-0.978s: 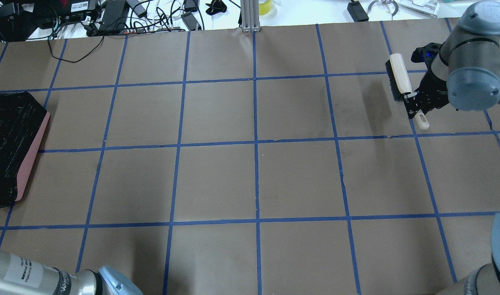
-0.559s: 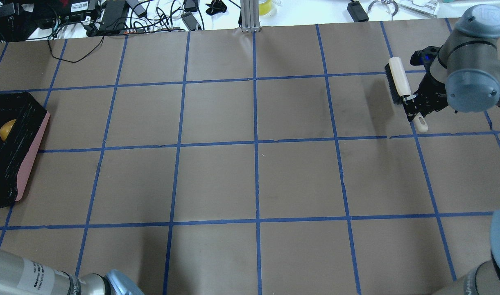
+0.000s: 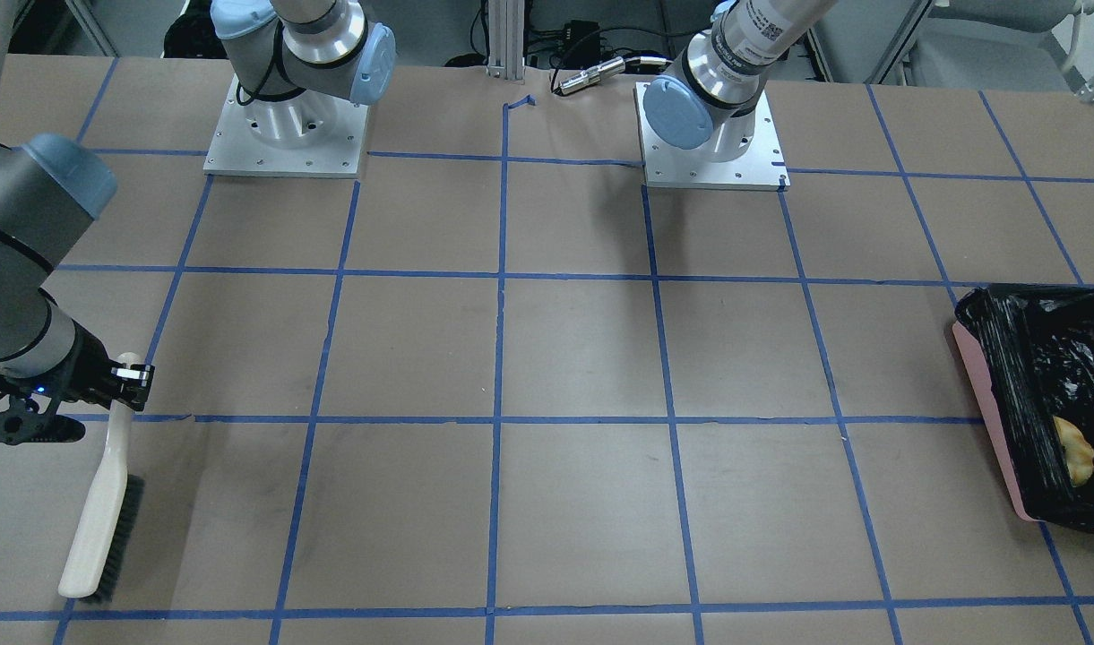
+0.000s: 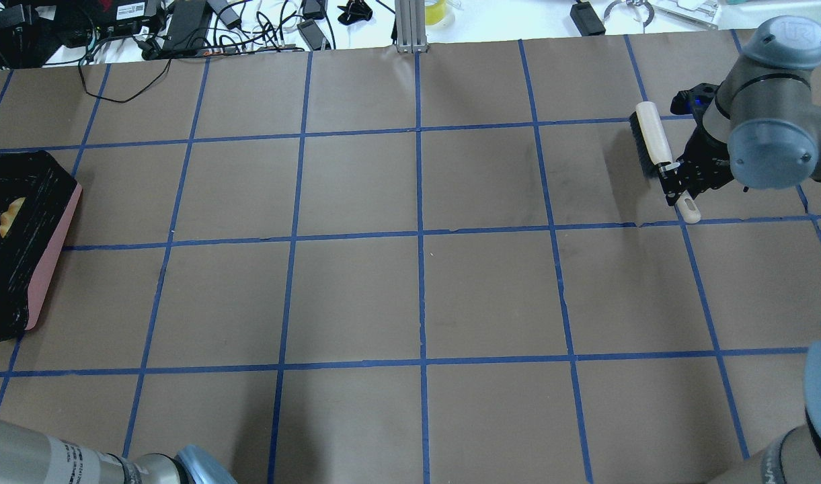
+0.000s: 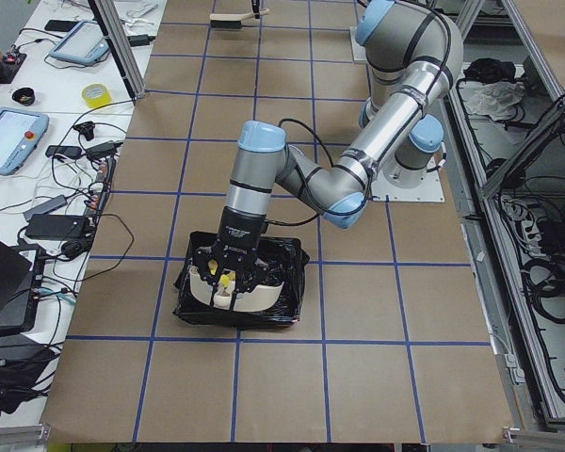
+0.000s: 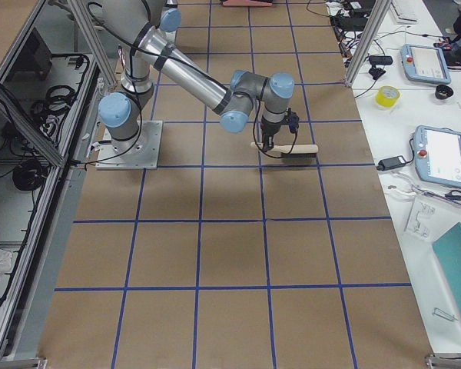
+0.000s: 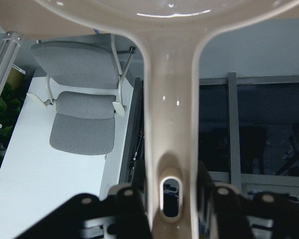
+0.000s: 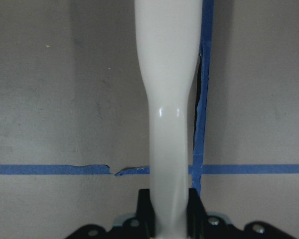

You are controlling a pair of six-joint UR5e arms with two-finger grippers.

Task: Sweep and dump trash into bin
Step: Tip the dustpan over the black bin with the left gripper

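UR logo on right arm joint cap [image 4: 792,32]; left arm sticker [image 3: 767,15] print too small to read.

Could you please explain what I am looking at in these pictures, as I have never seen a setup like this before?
This is a robot with two arms bolted to a table covered in brown paper and marked into squares with blue tape. Each arm ends in a two-finger gripper. Two pictures look down on the table, one from behind the robot and one from across it. Two look along it from either end, and two come from cameras on the wrists. The right gripper is closed on the pale handle of a brush with dark bristles. The left gripper is closed on the handle of a beige dustpan, held over the bin, a pink container lined with a black bag at the robot's left end of the table. Some yellow trash lies inside it.
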